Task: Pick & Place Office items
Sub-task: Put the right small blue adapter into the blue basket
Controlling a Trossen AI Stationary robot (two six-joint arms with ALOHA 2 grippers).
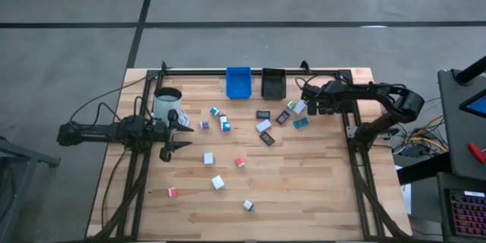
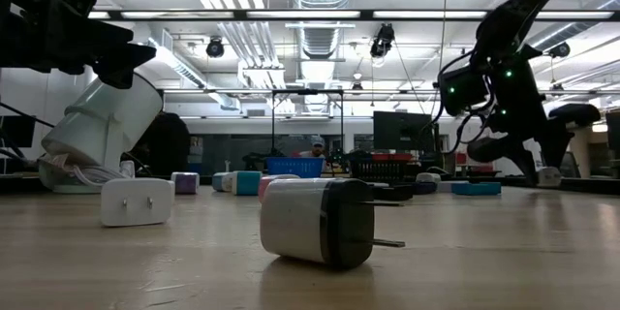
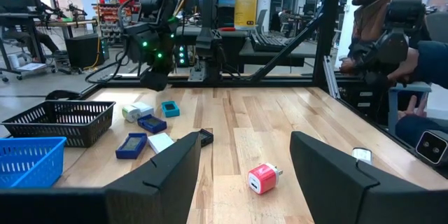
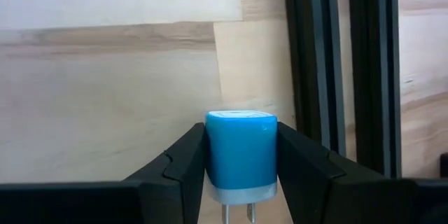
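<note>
The office items lie scattered on the wooden table: small white, red and blue-white charger cubes (image 1: 208,158) in the middle and near part, and flat black, white, teal and purple rectangles (image 1: 282,118) toward the far right. My left gripper (image 1: 180,132) is open and level beside the white mug (image 1: 167,103); a red cube (image 3: 262,179) lies just ahead of it. My right gripper (image 1: 307,100) hovers near the far right by the flat pieces, shut on a blue cube charger (image 4: 241,155). My right gripper pinches the blue cube charger by two opposite side faces (image 4: 211,157), one finger on each. Its white base and metal prongs (image 4: 238,213) point back toward the wrist. The cube is lifted clear of the table, over the wood beside the black frame rail.
A blue bin (image 1: 238,82) and a black bin (image 1: 272,83) stand at the table's far edge. Black frame rails (image 1: 353,144) run along the table's sides and far edge. A person (image 3: 381,28) sits beyond the table's right side. Bare wood lies along the near edge.
</note>
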